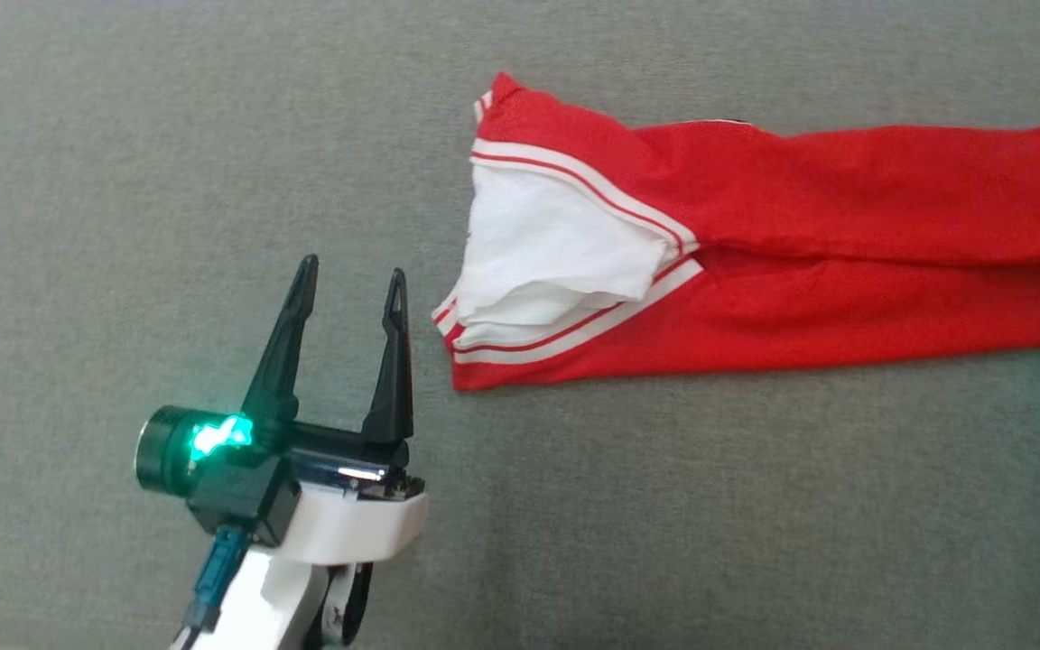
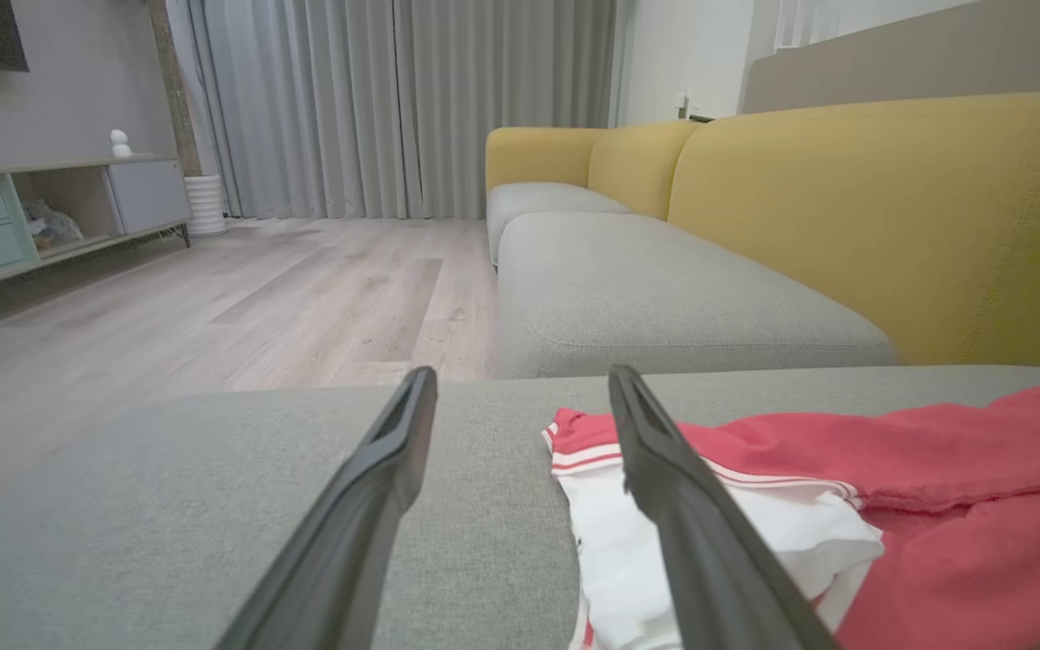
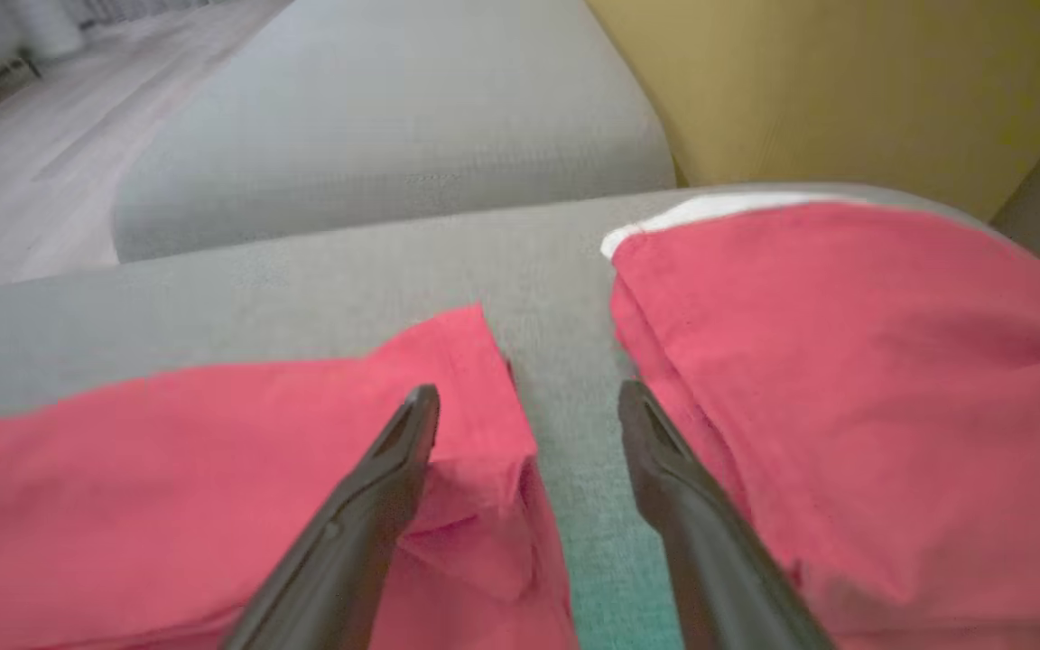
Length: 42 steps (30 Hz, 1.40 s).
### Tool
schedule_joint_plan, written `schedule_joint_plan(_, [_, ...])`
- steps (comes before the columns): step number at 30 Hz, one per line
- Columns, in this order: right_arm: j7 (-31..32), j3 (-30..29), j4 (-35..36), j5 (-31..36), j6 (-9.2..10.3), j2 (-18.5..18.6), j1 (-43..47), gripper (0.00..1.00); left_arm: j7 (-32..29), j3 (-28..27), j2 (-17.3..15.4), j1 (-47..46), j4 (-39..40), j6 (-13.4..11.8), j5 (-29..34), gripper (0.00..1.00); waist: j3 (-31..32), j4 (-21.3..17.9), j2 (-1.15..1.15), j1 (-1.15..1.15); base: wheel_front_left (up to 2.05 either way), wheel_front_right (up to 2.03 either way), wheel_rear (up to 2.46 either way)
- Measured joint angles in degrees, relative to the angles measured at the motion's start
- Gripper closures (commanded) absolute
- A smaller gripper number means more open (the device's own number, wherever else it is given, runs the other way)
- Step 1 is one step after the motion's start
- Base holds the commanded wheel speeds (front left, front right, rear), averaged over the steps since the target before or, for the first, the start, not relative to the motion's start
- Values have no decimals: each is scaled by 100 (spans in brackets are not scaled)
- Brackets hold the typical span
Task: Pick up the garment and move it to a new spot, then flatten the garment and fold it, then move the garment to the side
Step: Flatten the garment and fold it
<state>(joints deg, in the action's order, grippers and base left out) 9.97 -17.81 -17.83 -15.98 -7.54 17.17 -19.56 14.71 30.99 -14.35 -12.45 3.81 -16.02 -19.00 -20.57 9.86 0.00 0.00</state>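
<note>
A red garment (image 1: 800, 235) with white stripes and a white lining lies stretched across the grey cushion (image 1: 168, 162), running off the right edge of the head view. My left gripper (image 1: 353, 275) stands open just left of the garment's striped end, nothing between its fingers. In the left wrist view the left gripper (image 2: 520, 384) is open, and the garment (image 2: 890, 460) lies to the right, partly behind the right finger. My right gripper (image 3: 529, 402) is open above a grey gap between two red parts of the garment (image 3: 845, 361), holding nothing.
A second grey seat cushion (image 2: 664, 298) and yellow backrests (image 2: 890, 217) lie beyond. Wooden floor (image 2: 213, 307), a low cabinet (image 2: 32, 217) and curtains (image 2: 394, 99) are off the cushion's far edge. The grey cushion is bare to the left of the garment.
</note>
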Motion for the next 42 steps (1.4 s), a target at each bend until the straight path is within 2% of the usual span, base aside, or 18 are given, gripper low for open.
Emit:
schedule_joint_plan(7, [637, -138, -525, 112, 0, -24, 137, 0, 0, -541, 401, 179, -38, 444, 389, 0, -24, 174, 0, 0, 0, 0, 0])
schedule_joint_plan(8, [706, -137, -517, 70, 0, -44, 163, 13, 0, -597, 446, 230, -53, 501, 433, 0, -26, 169, 0, 0, 0, 0, 0])
schedule_joint_plan(9, [781, -134, -495, 5, 0, -45, 163, 13, 0, -649, 491, 267, -71, 557, 476, 0, -25, 160, 0, 0, 0, 0, 0])
schedule_joint_plan(10, [855, -131, -470, -57, 0, -45, 160, 36, 0, -706, 542, 289, -78, 610, 515, 0, -24, 149, 0, 0, 0, 0, 0])
schedule_joint_plan(12, [993, -42, -390, -201, 0, -46, 160, 100, 0, -861, 658, 320, -97, 758, 616, 0, -27, 101, 0, 0, 0, 0, 0])
schedule_joint_plan(21, [766, 53, 10, -242, 0, -11, 219, 100, 0, -1298, 811, 346, -165, 1100, 905, 0, 7, -250, 0, 0, 0, 0, 0])
schedule_joint_plan(27, [681, -90, 716, -209, 0, 240, 701, 100, 0, -1479, 894, 359, -180, 1256, 1016, 0, 127, -571, 0, 0, 0, 0, 0])
schedule_joint_plan(31, [687, -14, 1407, -209, 0, 264, 705, 100, 0, -1558, 955, 374, -197, 1323, 1099, 0, 219, -734, 0, 0, 0, 0, 0])
schedule_joint_plan(34, [778, 290, 1975, -204, 0, 200, 558, 100, 0, -1600, 965, 440, -231, 1411, 1117, 0, 282, -806, 0, -1, 0, 0, 0])
schedule_joint_plan(37, [917, 836, 2416, -191, 0, 21, 278, 100, 0, -1617, 991, 469, -281, 1463, 1151, 0, 320, -827, 0, 0, 0, 0, 0])
schedule_joint_plan(38, [917, 836, 2416, -191, 0, 21, 278, 100, 0, -1617, 991, 469, -281, 1463, 1151, 0, 320, -827, 0, 0, 0, 0, 0])
schedule_joint_plan(42, [1045, 1577, 2760, -199, 0, -243, -61, 100, 0, -1623, 1029, 468, -314, 1550, 1192, 0, 342, -745, 0, 0, 0, 0, 0])
